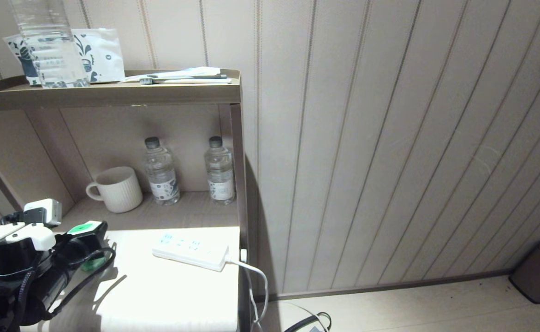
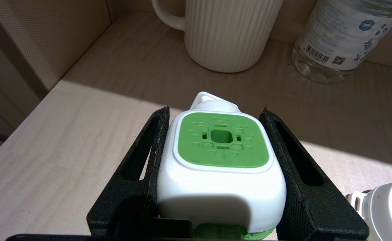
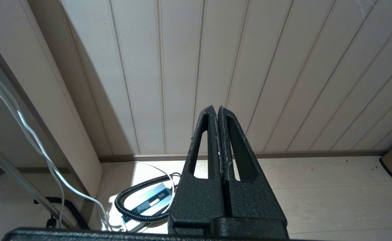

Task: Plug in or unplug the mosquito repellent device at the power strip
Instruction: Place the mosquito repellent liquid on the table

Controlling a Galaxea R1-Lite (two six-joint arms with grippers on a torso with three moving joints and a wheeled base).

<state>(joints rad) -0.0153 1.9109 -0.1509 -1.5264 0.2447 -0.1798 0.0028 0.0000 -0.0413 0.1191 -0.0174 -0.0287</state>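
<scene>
My left gripper [image 1: 90,242] is shut on the mosquito repellent device [image 1: 84,228] at the near left of the sunlit tabletop. In the left wrist view the device's white cap with its green square top [image 2: 221,140] sits clamped between the two black fingers [image 2: 155,144], just above the table. Its green bottle [image 1: 92,263] shows below the cap; its prongs are hidden. The power strip [image 1: 189,249] lies flat to the right, a gap away, with its white cord [image 1: 256,276] dropping off the table's right edge. My right gripper [image 3: 215,107] is shut and empty, off by the wall and floor.
A white ribbed mug [image 1: 117,189] and two water bottles [image 1: 161,170] [image 1: 219,170] stand at the back of the alcove. The shelf [image 1: 113,92] above holds a bottle and papers. A bin [image 1: 539,272] sits on the floor at right.
</scene>
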